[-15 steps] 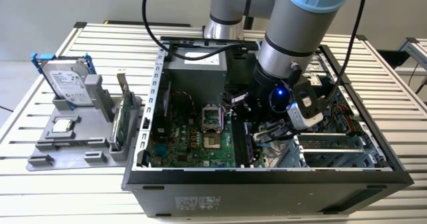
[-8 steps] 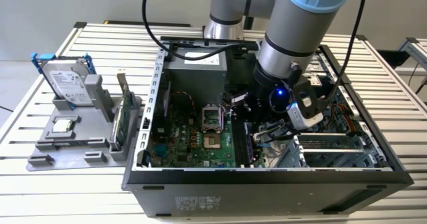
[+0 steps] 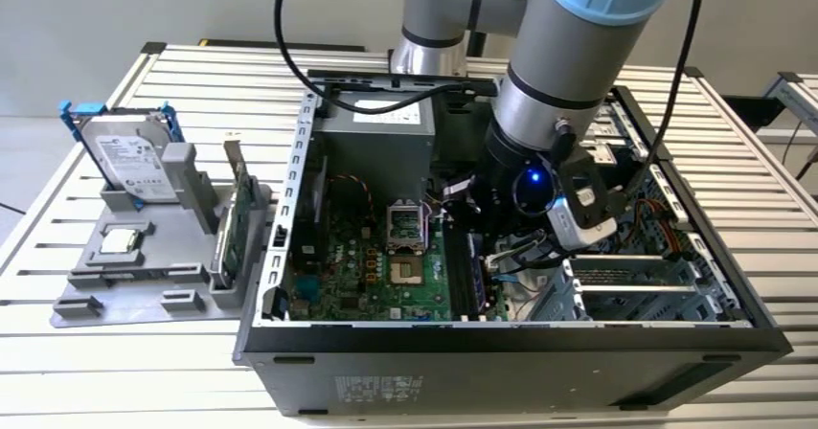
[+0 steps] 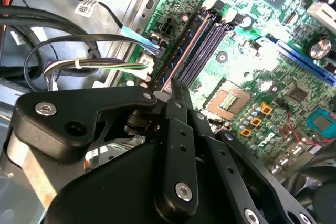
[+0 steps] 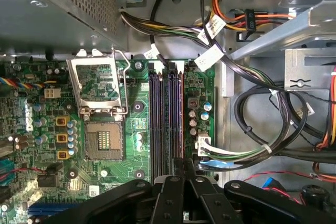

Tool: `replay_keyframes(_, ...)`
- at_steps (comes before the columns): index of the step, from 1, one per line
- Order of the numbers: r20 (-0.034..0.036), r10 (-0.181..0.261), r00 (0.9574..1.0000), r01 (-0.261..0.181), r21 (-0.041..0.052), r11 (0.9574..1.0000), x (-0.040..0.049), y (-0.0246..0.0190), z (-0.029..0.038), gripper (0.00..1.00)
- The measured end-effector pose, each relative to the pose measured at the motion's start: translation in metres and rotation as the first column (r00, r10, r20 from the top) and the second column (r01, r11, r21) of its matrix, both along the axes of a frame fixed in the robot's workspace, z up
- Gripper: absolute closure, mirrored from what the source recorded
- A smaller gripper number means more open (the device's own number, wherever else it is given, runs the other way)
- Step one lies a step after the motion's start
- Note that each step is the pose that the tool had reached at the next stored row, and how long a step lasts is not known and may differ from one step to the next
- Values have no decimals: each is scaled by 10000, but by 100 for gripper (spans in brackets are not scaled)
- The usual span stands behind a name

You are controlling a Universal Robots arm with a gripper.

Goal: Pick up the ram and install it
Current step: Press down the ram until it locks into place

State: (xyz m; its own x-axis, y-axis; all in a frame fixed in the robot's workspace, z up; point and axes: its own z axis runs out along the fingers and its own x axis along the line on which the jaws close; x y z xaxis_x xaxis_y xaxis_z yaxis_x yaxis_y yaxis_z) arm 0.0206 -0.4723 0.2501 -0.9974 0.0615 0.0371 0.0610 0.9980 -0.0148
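The ram (image 3: 477, 271) stands edge-up in the memory slot nearest the cable side of the motherboard (image 3: 371, 266). It appears as a thin dark strip in both wrist views (image 4: 181, 51) (image 5: 181, 114). My gripper (image 3: 503, 259) reaches down into the open computer case over the middle of that slot. Its black fingers are drawn close together on the ram's top edge (image 4: 175, 85) (image 5: 184, 163). The part of the ram under the fingers is hidden.
Bundled cables (image 5: 252, 129) and drive cages (image 3: 639, 285) crowd the side beside the slots. The open CPU socket (image 5: 102, 140) lies on the other side. Outside the case (image 3: 511, 338), a grey holder (image 3: 128, 276) carries a blue-framed hard drive (image 3: 128, 156) and a green expansion card (image 3: 234, 218).
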Motion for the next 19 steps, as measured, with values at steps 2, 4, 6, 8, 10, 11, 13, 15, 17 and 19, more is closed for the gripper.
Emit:
replay_keyframes(2, -1, -230, 9997, 230, 1, 9997, 0, 0, -2, 100)
replay_keyframes(4, -2, -447, 9990, 447, 1, 9990, 0, 0, -4, 100)
replay_keyframes(6, -2, -607, 9982, 607, 1, 9982, 0, 0, -6, 100)
replay_keyframes(8, -3, -693, 9976, 693, -1, 9976, 0, 0, -7, 100)
replay_keyframes(10, -5, -769, 9970, 769, 0, 9970, 0, 0, -8, 100)
replay_keyframes(11, -6, -813, 9967, 813, 0, 9967, 0, 0, -9, 100)
replay_keyframes(13, -7, -909, 9959, 909, 0, 9959, 0, 0, -10, 100)
replay_keyframes(15, -8, -951, 9955, 951, 0, 9955, -1, 0, -11, 100)
replay_keyframes(17, -9, -961, 9954, 961, 0, 9954, -1, 0, -10, 100)
replay_keyframes(19, -9, -961, 9954, 961, 0, 9954, -1, 0, -11, 100)
